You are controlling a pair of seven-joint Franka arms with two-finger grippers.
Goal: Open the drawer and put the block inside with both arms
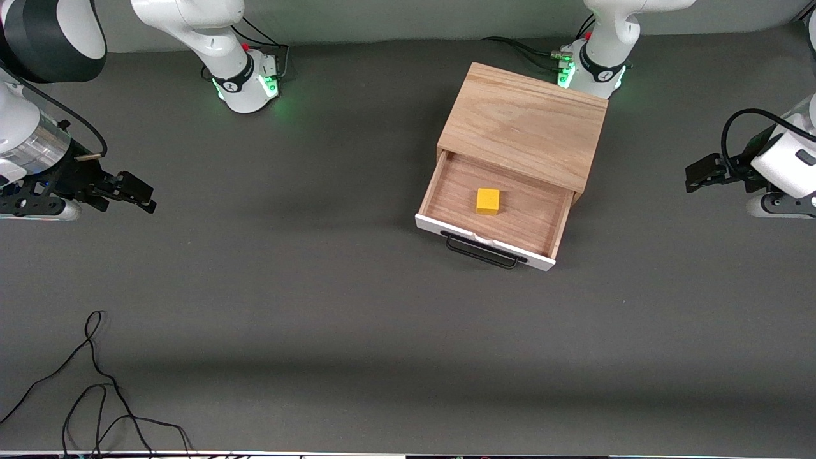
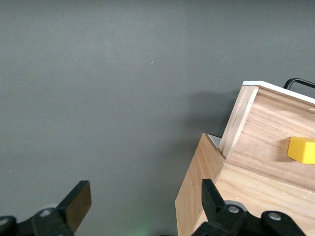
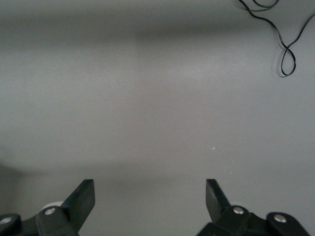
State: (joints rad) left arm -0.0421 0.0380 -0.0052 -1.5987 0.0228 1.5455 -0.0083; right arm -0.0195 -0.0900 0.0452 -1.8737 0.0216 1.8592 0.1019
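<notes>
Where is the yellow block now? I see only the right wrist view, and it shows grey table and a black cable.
Observer: The block lies inside the open drawer, on its wooden floor.
Operator: Does a gripper hold something?
Observer: No. The left gripper is open and empty, over the table beside the cabinet.
Operator: And my right gripper?
Observer: The right gripper hangs open over bare table at the right arm's end, apart from the cabinet.
</notes>
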